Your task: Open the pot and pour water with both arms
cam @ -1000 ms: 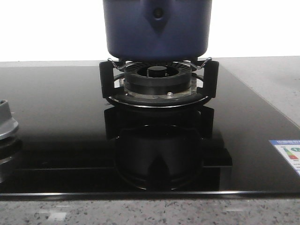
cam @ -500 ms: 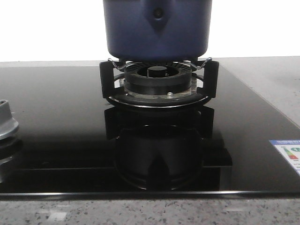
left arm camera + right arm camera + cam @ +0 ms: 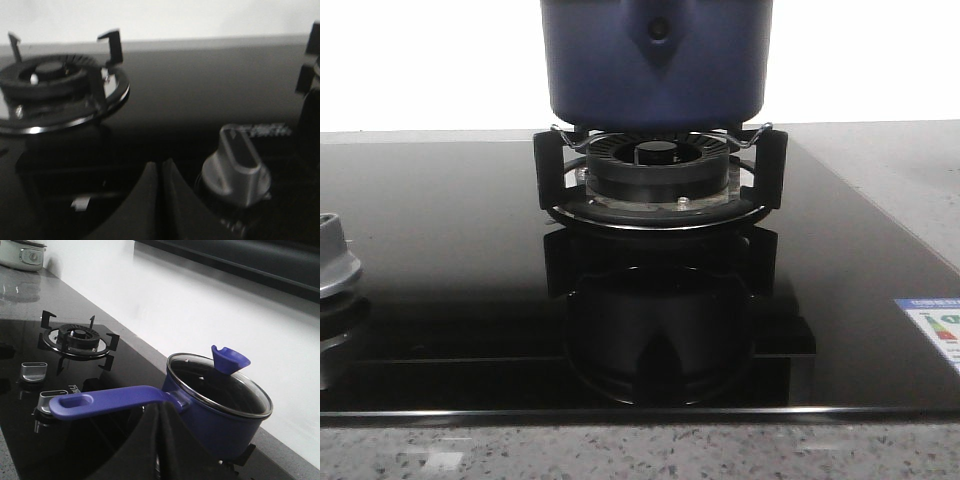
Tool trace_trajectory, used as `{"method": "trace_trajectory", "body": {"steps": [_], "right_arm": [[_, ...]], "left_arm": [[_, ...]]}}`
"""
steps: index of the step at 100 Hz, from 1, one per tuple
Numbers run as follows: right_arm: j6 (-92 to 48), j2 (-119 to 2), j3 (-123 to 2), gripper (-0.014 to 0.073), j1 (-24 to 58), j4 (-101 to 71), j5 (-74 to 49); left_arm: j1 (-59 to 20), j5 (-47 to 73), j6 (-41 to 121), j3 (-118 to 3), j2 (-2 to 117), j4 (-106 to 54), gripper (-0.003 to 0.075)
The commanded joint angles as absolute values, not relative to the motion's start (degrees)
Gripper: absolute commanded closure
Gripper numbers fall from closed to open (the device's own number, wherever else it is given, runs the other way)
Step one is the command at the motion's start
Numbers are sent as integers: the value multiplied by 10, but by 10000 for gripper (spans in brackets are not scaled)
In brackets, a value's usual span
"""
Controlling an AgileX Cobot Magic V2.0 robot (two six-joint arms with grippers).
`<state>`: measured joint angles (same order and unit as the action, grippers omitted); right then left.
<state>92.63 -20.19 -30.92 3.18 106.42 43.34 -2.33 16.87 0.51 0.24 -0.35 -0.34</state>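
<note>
The pot (image 3: 656, 62) is sitting on the burner (image 3: 657, 175), lid on. The energy label (image 3: 937, 330) is unreadable. Both left gripper (image 3: 160, 172) and right gripper (image 3: 159, 415) are keeping fingers pressed together, holding nothing.

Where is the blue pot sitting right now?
In the front view the pot sits on the burner's black pan support, top centre of the black glass hob, its glass lid on.
</note>
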Motion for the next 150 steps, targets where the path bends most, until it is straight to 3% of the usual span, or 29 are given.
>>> {"method": "trace_trajectory", "body": {"steps": [1,26,101,124,131,141,150], "right_arm": [[925,-207,-322,657,32,1077,414],[925,-207,-322,657,32,1077,414],[925,-207,-320,657,32,1077,414],[917,-208,-283,657,31,1041,291],[807,-208,-257,657,31,935,242],[487,-199,-212,657,31,656,182],[387,-181,-177,657,31,530,149]], "left_arm": [[-9,161,0,27,-20,3,741],[23,161,0,27,-20,0,740],[22,161,0,27,-20,0,741],[22,161,0,27,-20,0,741],[22,161,0,27,-20,0,741],[22,161,0,27,-20,0,740],[22,161,0,27,-20,0,740]]}}
